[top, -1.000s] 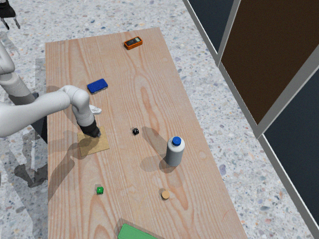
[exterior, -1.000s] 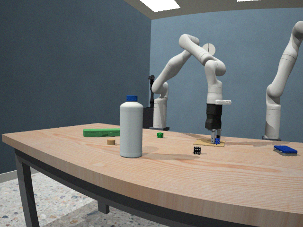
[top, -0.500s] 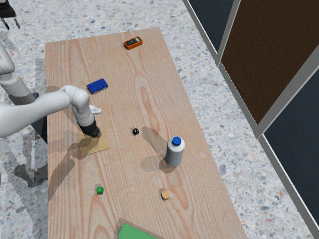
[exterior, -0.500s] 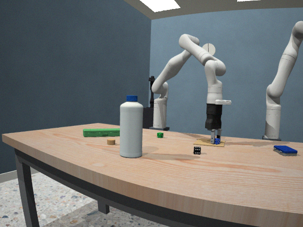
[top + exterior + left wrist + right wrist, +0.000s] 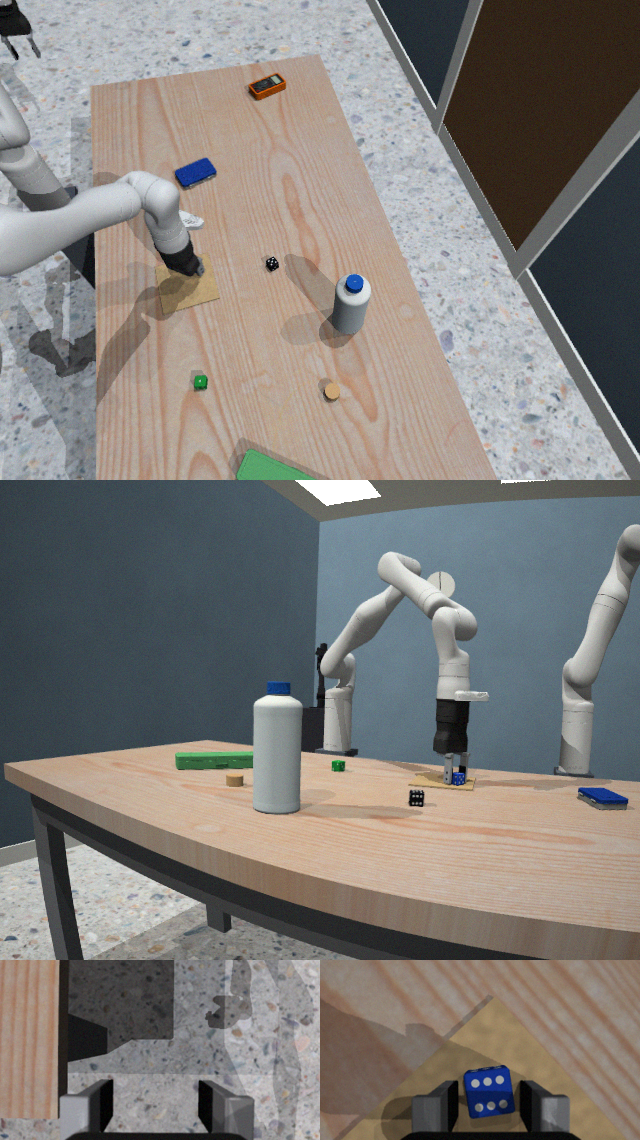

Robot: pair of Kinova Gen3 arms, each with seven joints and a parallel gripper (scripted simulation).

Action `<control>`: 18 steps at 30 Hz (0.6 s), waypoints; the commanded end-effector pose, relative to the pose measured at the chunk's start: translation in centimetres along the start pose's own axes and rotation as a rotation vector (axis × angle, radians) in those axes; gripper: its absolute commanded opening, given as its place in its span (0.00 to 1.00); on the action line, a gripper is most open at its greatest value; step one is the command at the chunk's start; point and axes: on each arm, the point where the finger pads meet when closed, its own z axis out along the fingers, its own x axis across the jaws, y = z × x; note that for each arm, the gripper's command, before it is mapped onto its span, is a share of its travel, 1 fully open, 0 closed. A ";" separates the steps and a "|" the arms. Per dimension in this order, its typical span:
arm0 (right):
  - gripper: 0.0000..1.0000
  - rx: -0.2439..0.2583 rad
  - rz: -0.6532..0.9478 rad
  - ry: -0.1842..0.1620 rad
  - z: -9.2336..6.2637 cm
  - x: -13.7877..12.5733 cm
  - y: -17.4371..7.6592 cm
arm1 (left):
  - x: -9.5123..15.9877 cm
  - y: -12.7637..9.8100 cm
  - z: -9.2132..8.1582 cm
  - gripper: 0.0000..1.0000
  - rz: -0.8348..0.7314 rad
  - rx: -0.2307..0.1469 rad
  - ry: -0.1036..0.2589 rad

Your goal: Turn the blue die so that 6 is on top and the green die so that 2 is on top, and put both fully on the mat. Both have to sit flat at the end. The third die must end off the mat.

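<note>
The right end effector point(image 5: 455, 775) point(image 5: 489, 1098) is standing open around the blue cubic die with white pips point(image 5: 458, 778) point(image 5: 489, 1091), which is resting six-up on the thin square tan mat point(image 5: 178, 297) point(image 5: 423, 781) point(image 5: 530, 1054), while the green cubic die point(image 5: 200, 382) point(image 5: 338, 765) is sitting off it.
</note>
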 end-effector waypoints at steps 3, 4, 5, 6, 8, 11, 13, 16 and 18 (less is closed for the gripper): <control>0.79 0.006 0.004 -0.005 -0.1 0.0 -0.3 | -0.2 -0.1 0.0 1.00 0.002 0.006 -0.007; 0.79 0.006 0.004 -0.005 -0.2 0.0 -0.3 | -0.2 -0.1 0.0 1.00 0.002 0.006 -0.007; 0.79 0.006 0.004 -0.005 -0.4 0.0 -0.3 | -0.2 -0.1 0.0 1.00 0.002 0.006 -0.007; 0.79 0.006 0.004 -0.005 -0.6 0.0 -0.3 | -0.2 -0.1 0.0 1.00 0.002 0.006 -0.007; 0.79 0.006 0.004 -0.005 -1.2 0.0 -0.3 | -0.2 -0.1 0.0 1.00 0.002 0.006 -0.007; 0.79 0.006 0.004 -0.005 -2.5 0.0 -0.3 | -0.2 -0.1 0.0 1.00 0.002 0.006 -0.007; 0.79 0.006 0.004 -0.005 -3.6 0.0 -0.3 | -0.2 -0.1 0.0 1.00 0.002 0.006 -0.007; 0.79 0.006 0.004 -0.005 -4.1 0.0 -0.2 | -0.2 -0.1 0.0 1.00 0.002 0.006 -0.007; 0.79 0.006 0.004 -0.005 -5.2 0.0 -0.2 | -0.2 -0.1 0.0 1.00 0.002 0.006 -0.007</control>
